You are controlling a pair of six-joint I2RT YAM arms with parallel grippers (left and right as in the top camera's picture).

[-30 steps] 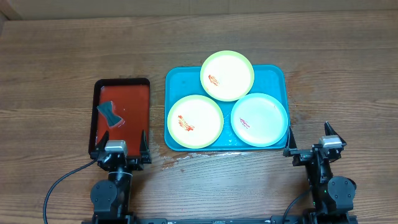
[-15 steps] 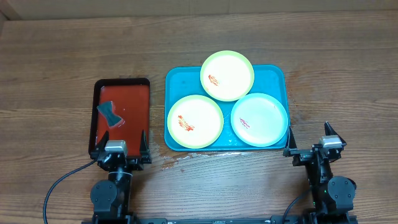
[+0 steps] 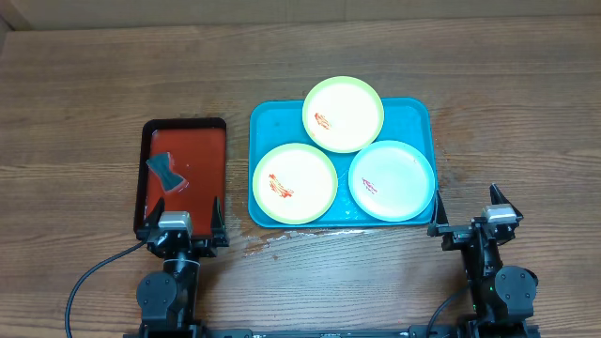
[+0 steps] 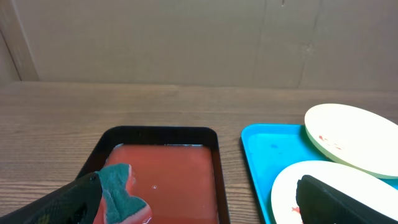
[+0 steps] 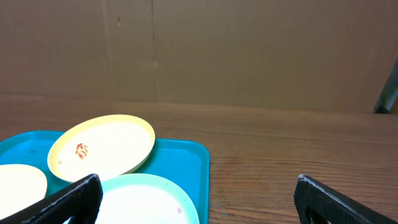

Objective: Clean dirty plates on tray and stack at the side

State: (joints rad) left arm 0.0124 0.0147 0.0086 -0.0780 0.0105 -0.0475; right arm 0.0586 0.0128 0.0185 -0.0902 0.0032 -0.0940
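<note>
No change over the last second: both arms parked at the near edge of the wooden surface, nothing moved. Task hasn't started.

Left claw: jaws wide, empty, at the near end of the small black-rimmed red tray. A blue-grey sponge lies in that tray, just ahead of the claw and untouched.

Right claw: jaws wide, empty, just off the near right corner of the large turquoise rectangular plastic tray.

All three small round plastic plates are on the turquoise tray:
- far yellow-green-rimmed plate: red smear, overhangs the tray's far rim, looks propped on it
- near-left yellow-green-rimmed plate: red smear
- near-right pale blue plate: small red mark

Nothing is stacked at the side yet.

My read: zero progress, idle start pose. Likely first step is the left claw taking the sponge while the right steadies or lifts a plate. The far plate leans on the tray's far rim, so it probably goes first. Watch the thin plate rims, which could be a slippery grip.
</note>
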